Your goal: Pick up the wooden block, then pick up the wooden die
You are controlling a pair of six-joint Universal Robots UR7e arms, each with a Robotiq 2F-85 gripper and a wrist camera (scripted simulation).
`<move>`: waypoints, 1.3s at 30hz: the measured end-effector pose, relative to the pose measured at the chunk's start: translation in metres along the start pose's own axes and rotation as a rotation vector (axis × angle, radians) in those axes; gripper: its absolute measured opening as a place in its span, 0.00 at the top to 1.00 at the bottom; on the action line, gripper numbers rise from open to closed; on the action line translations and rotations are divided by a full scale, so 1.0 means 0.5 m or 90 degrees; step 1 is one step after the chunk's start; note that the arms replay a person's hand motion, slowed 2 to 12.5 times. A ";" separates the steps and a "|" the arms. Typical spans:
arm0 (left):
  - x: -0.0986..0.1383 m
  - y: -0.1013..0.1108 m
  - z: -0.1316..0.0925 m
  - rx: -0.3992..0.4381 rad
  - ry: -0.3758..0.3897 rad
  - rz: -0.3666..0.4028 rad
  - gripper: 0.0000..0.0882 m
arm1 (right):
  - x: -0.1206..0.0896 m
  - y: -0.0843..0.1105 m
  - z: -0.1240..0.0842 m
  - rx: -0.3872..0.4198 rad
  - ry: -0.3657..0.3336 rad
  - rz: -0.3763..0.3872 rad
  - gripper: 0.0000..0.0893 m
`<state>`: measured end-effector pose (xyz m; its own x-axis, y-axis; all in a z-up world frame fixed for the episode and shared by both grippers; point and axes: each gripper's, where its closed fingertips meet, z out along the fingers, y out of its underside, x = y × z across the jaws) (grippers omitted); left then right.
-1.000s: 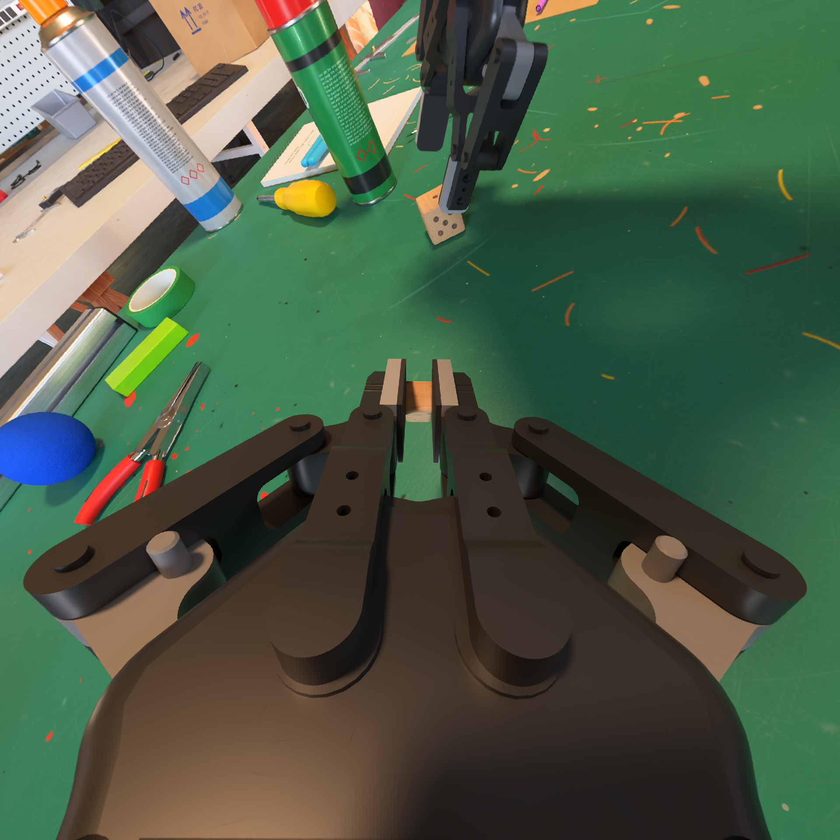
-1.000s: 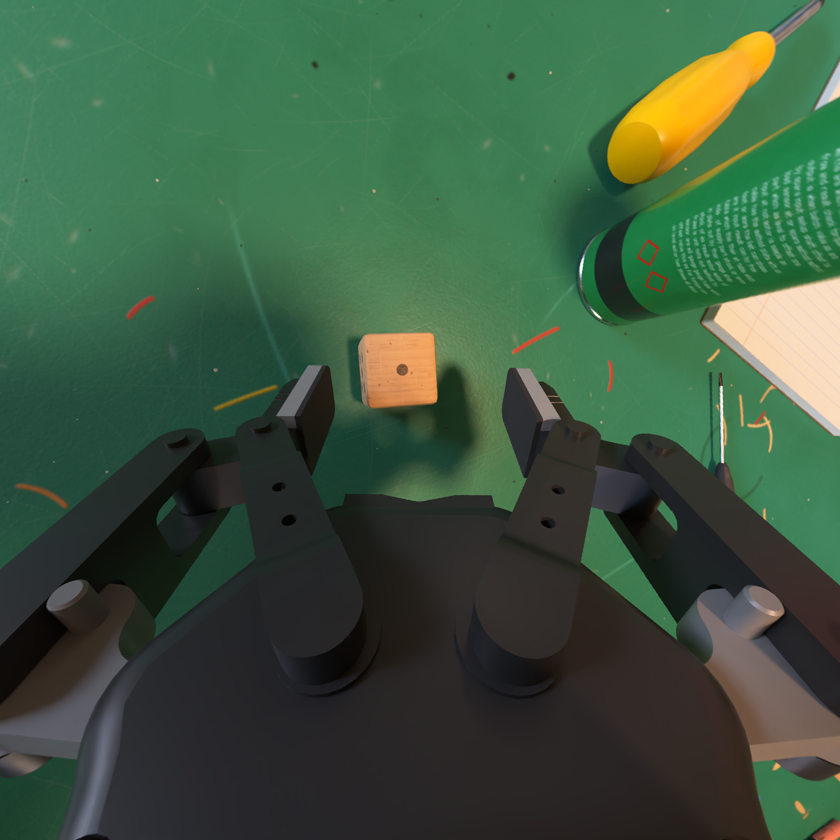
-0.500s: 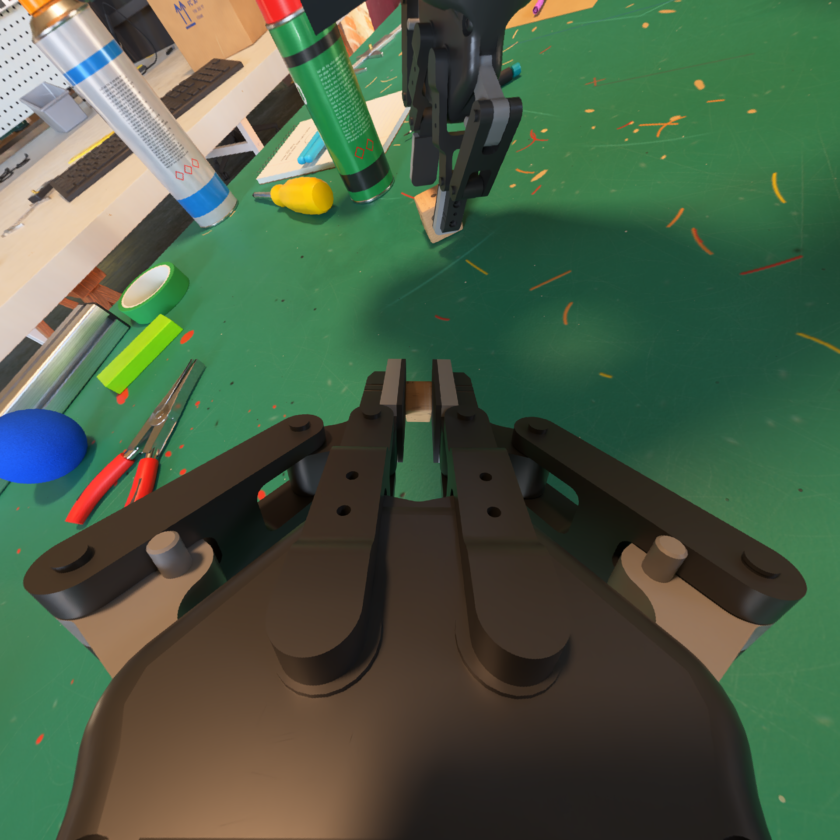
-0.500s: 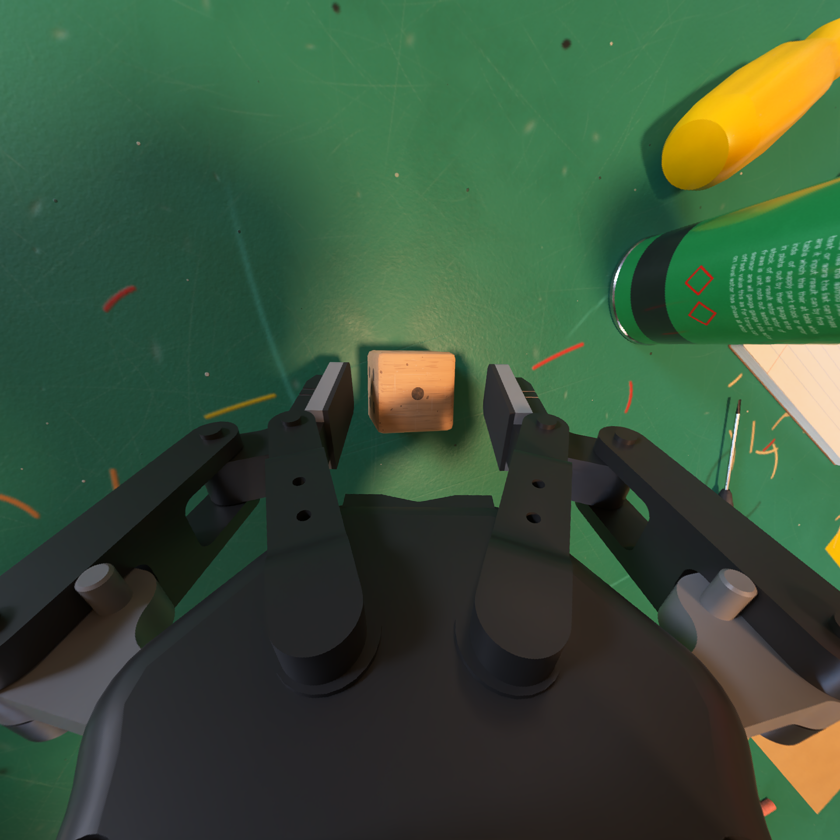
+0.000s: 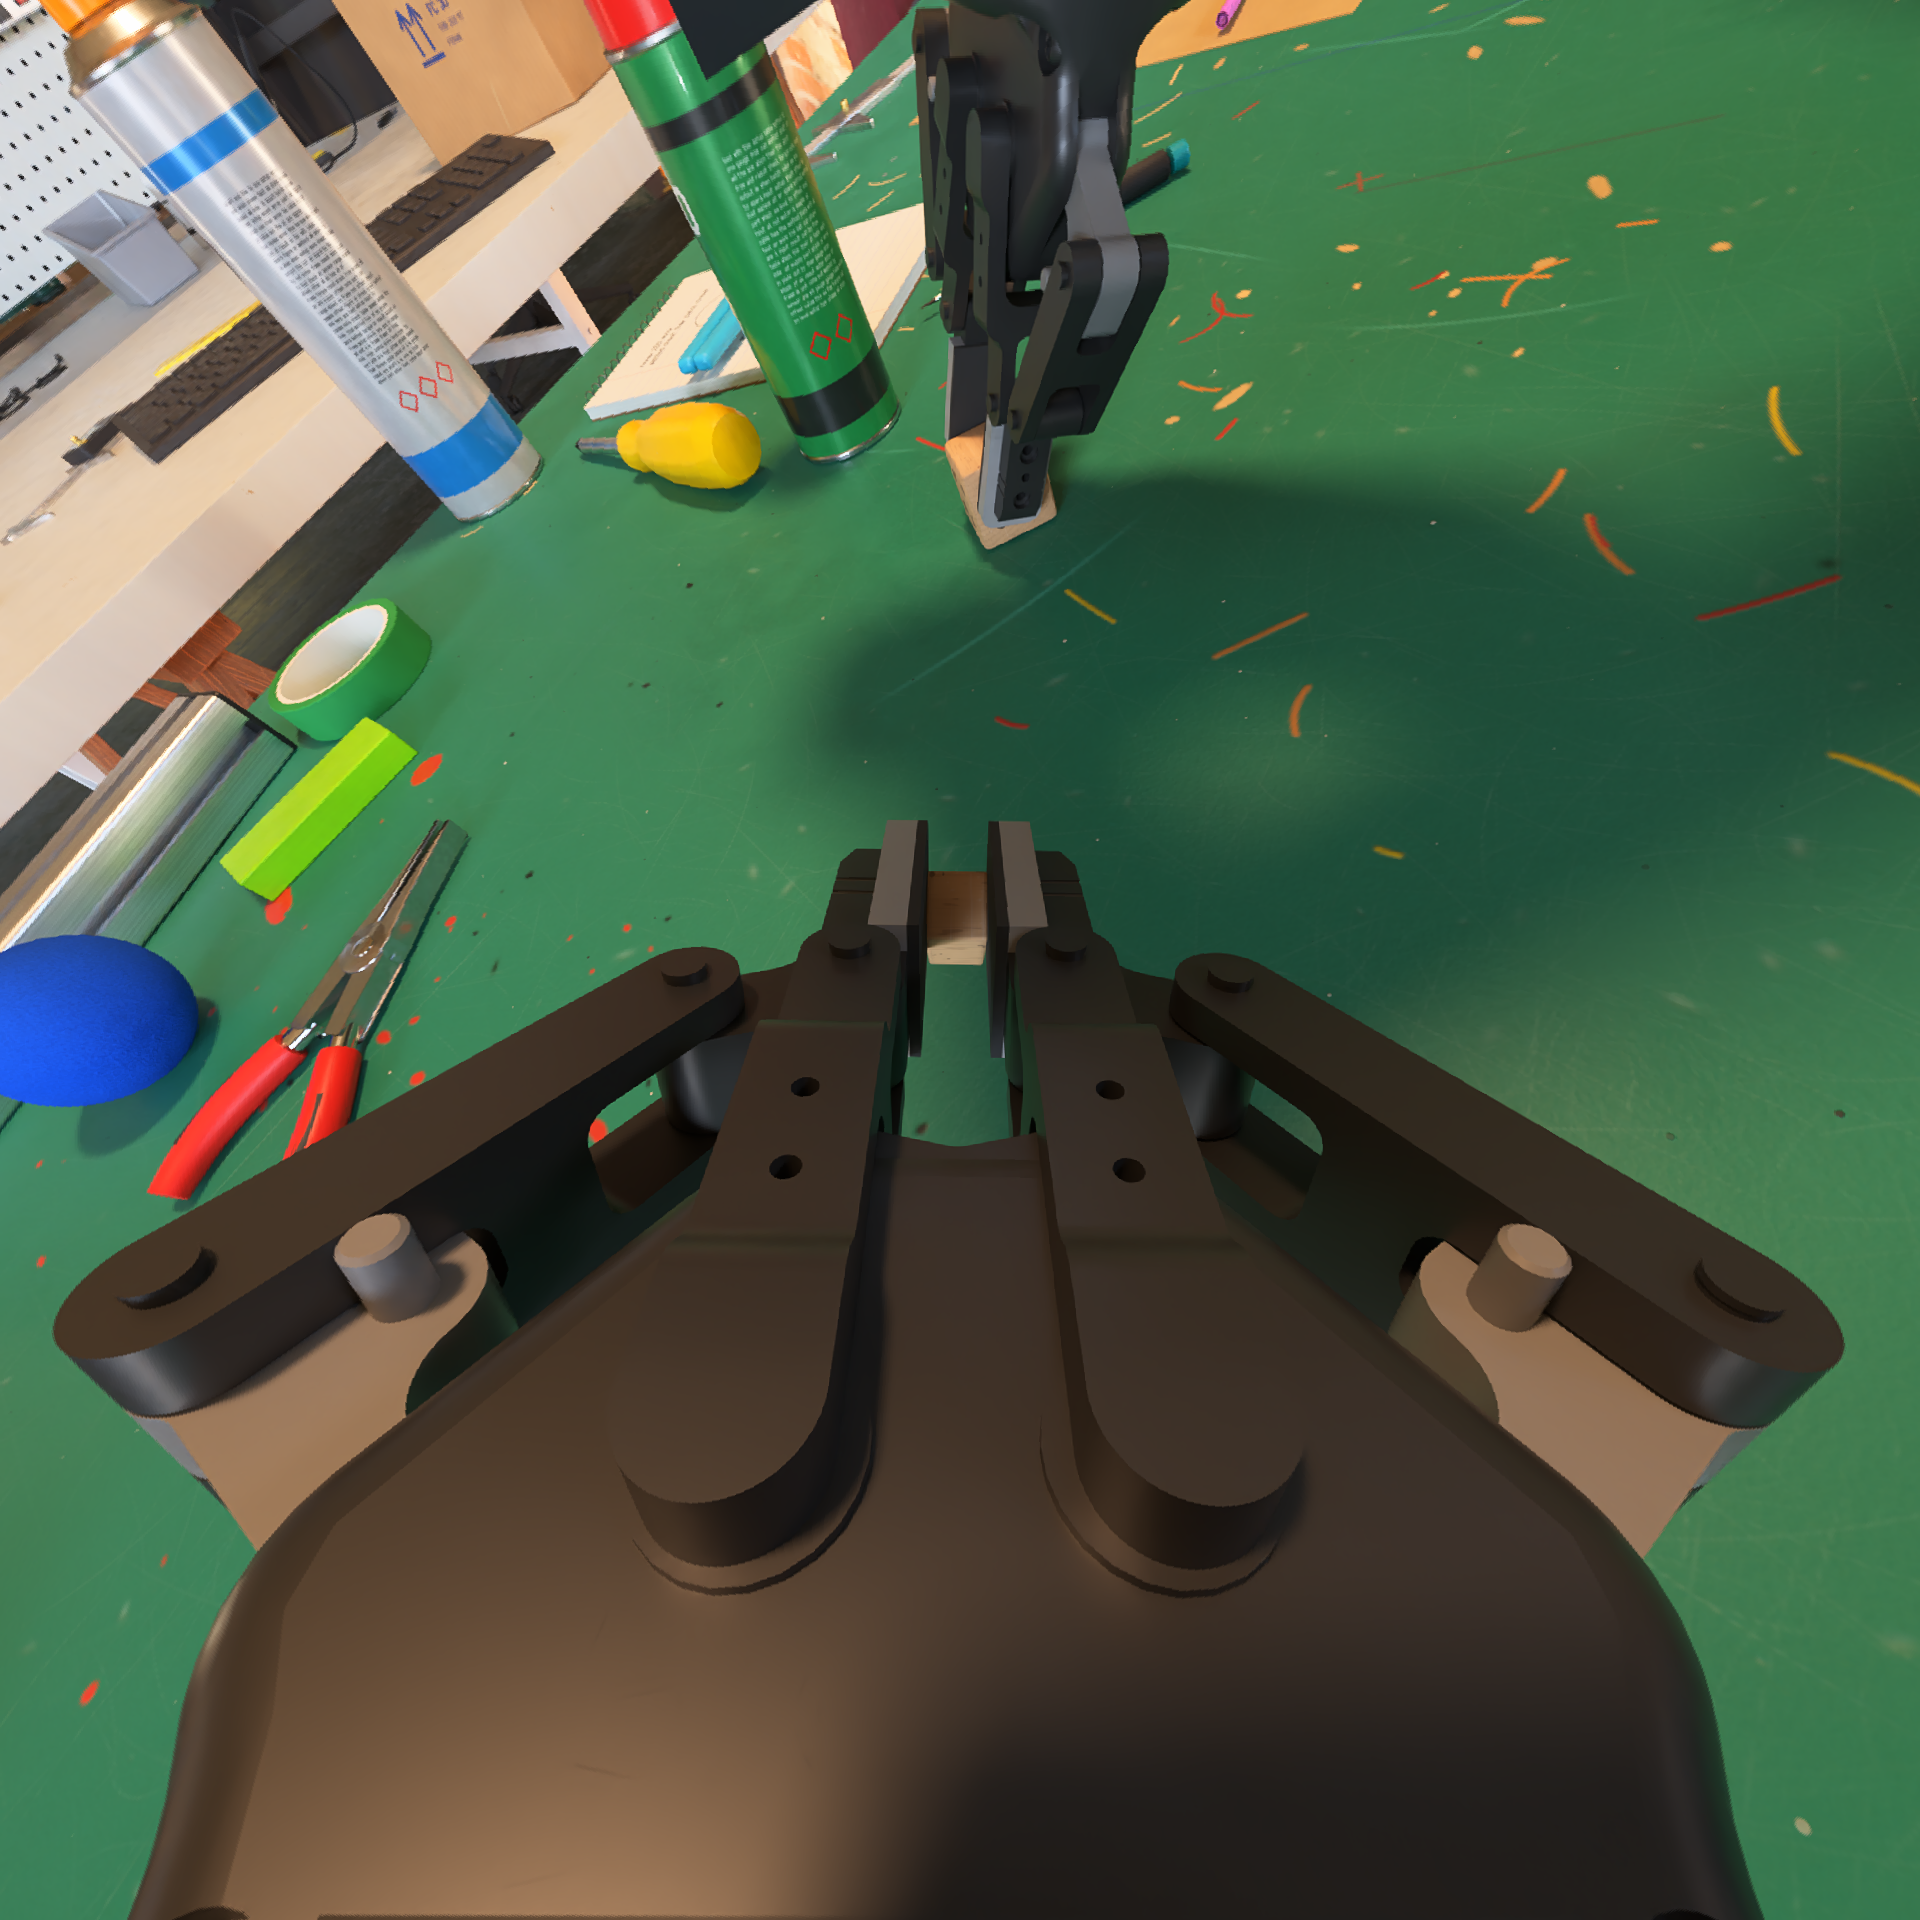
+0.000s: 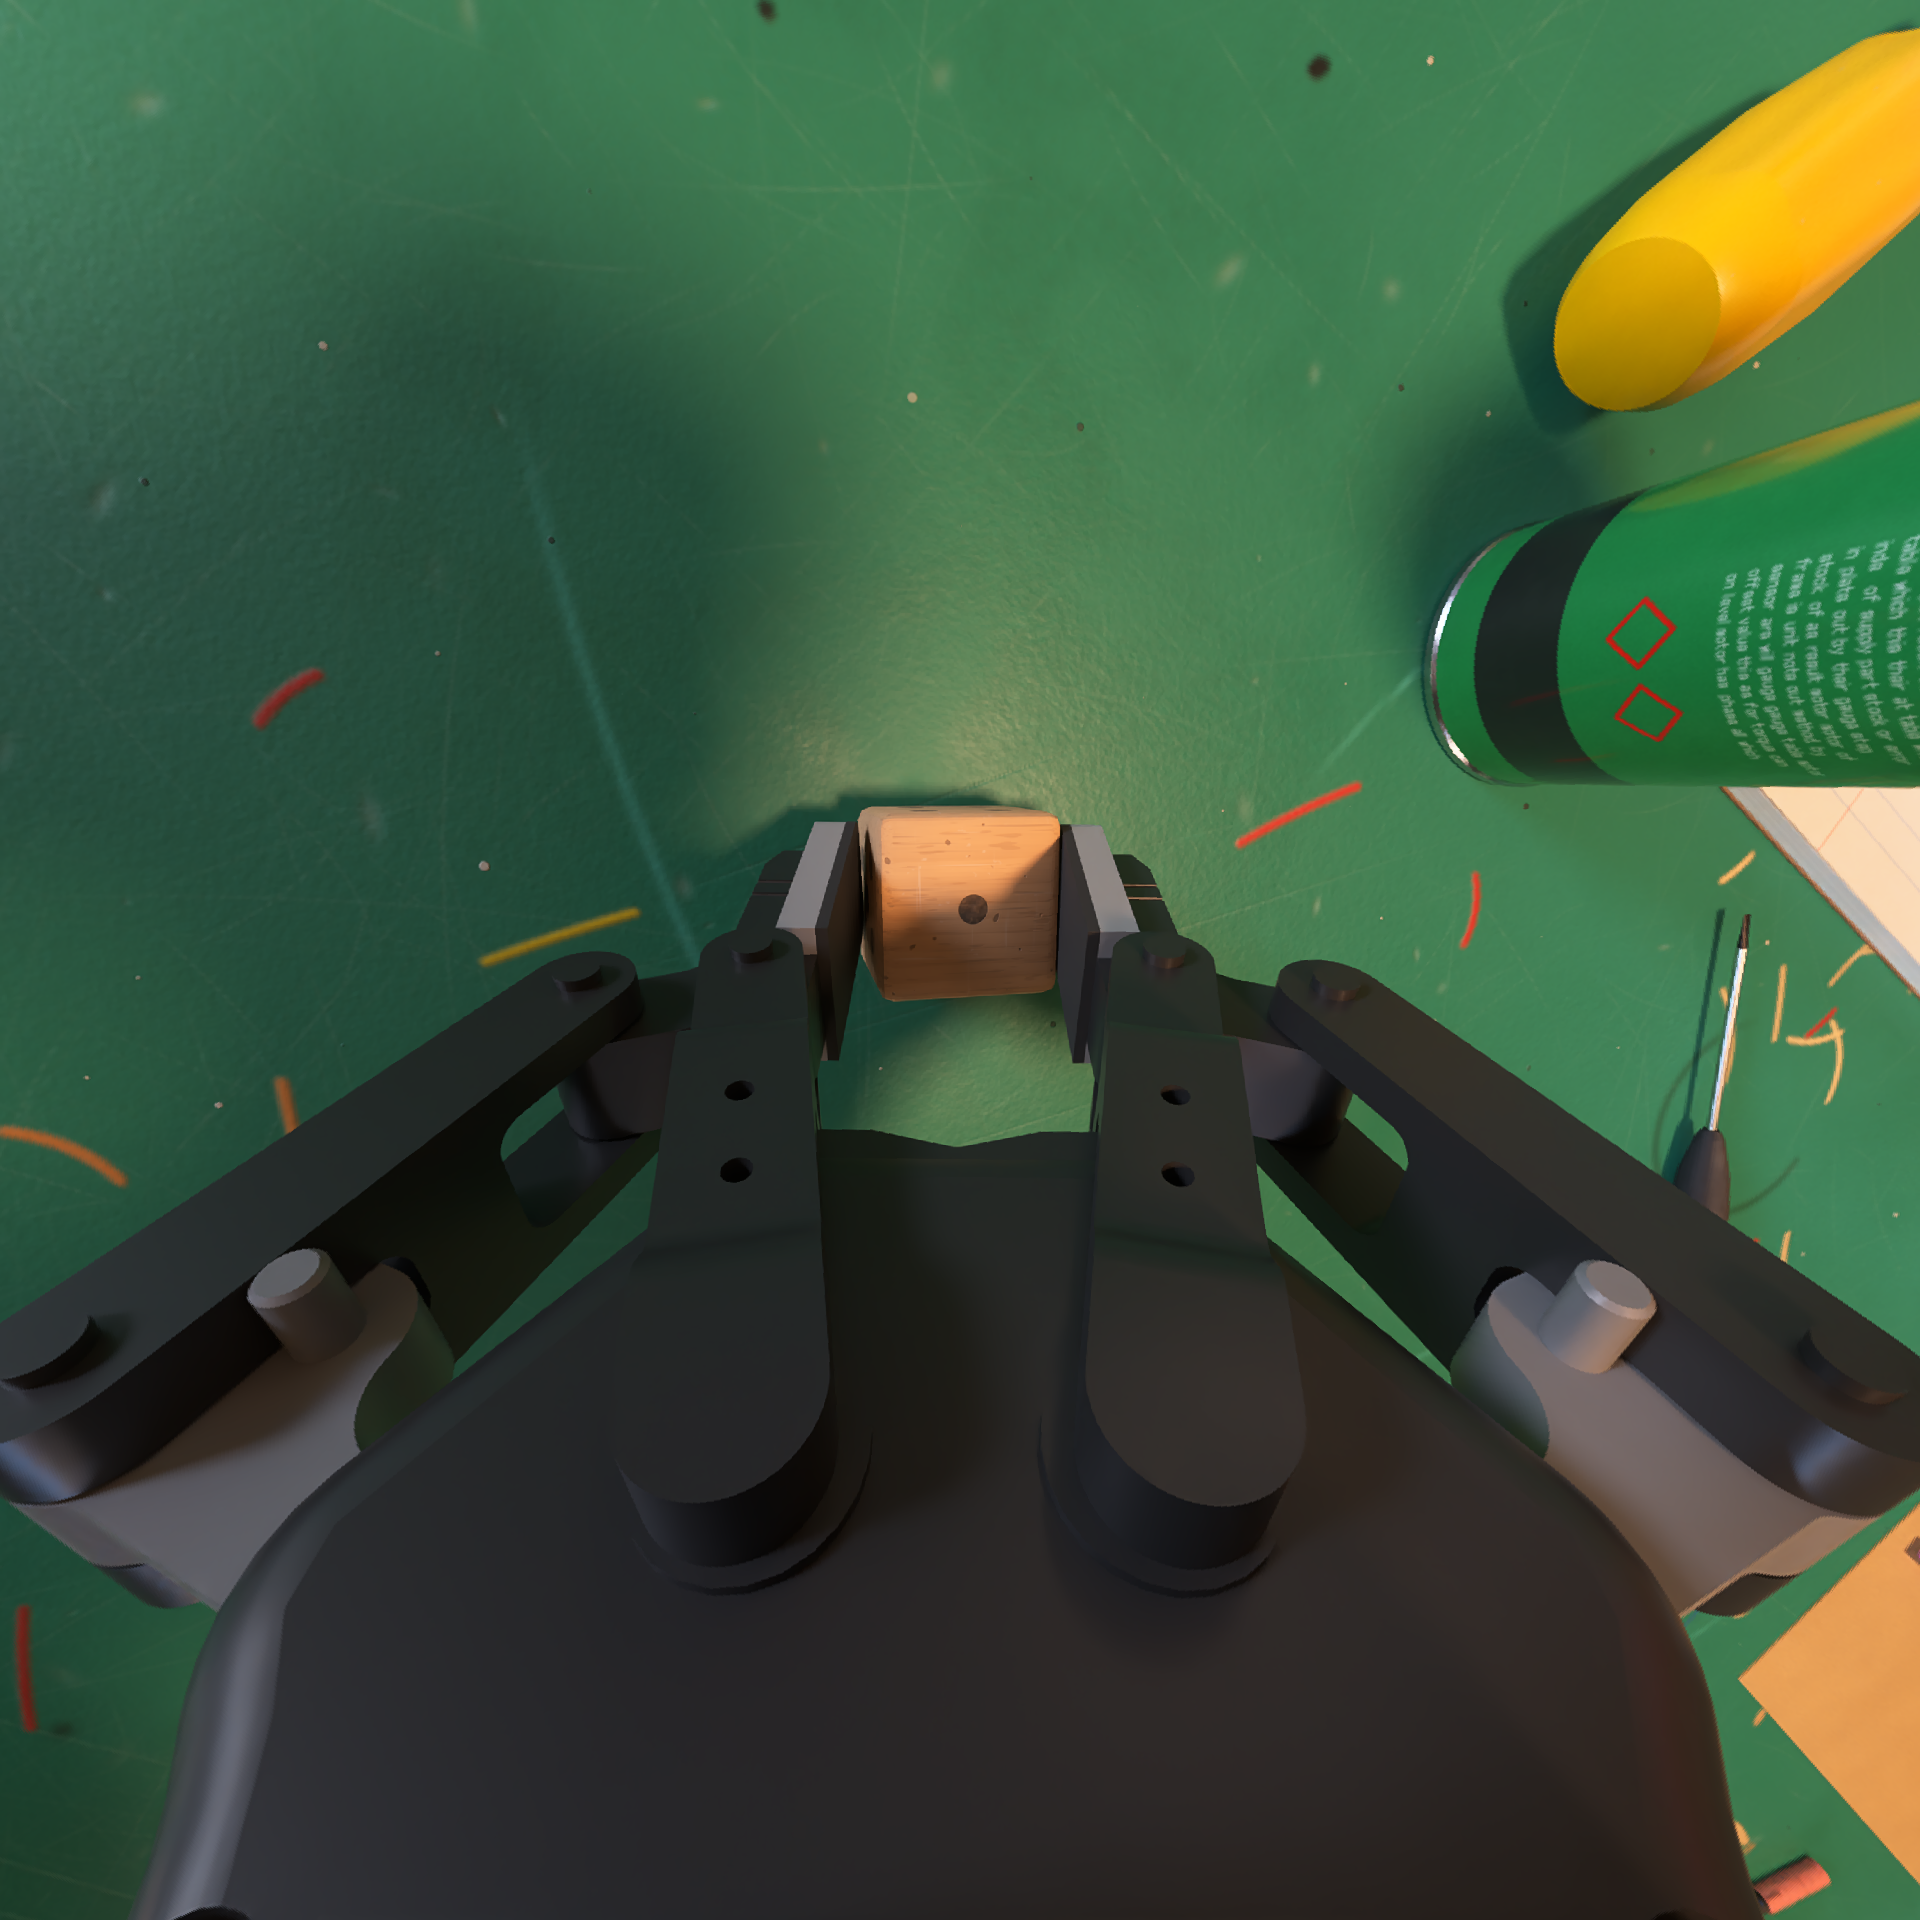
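Note:
My left gripper [image 5: 957,883] is shut on the wooden block [image 5: 956,914], a small pale piece held between its pads above the green mat. My right gripper [image 6: 961,904] is shut on the wooden die [image 6: 961,904], a light brown cube with a single dark pip facing the camera, down at the mat. In the left wrist view the right gripper [image 5: 1013,488] stands upright farther off with the die [image 5: 971,468] between its fingers, resting on the mat.
A green spray can [image 5: 769,260] [image 6: 1714,644] and a yellow-handled screwdriver [image 5: 691,445] [image 6: 1745,239] lie close to the die. A silver-blue can [image 5: 312,281], notepad [image 5: 675,348], green tape roll [image 5: 348,670], lime block [image 5: 317,805], red pliers [image 5: 312,1029] and blue ball [image 5: 83,1018] sit left. A small screwdriver [image 6: 1714,1081] lies right.
My right gripper came down around the die and its fingers closed from wide open onto the die's sides. My left gripper kept holding the block, nearly still.

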<state>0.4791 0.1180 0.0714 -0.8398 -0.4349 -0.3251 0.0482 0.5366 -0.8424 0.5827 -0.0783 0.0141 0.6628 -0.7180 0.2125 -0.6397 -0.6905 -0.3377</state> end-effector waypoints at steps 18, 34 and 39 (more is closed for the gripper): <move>-0.006 -0.003 -0.002 0.003 -0.005 0.004 0.89 | 0.011 0.002 -0.031 0.073 0.003 0.044 0.63; -0.009 -0.009 -0.004 0.014 -0.015 0.012 0.89 | -0.012 0.022 -0.205 0.273 0.033 0.116 0.63; -0.007 -0.011 -0.002 0.014 -0.016 0.017 0.89 | -0.036 0.050 -0.248 0.328 0.034 0.145 0.63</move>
<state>0.4814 0.1176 0.0775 -0.8245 -0.4386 -0.3575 0.0825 0.5319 -0.8428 0.5063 -0.0936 0.1152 0.5008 -0.8566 0.1241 -0.4823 -0.3952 -0.7818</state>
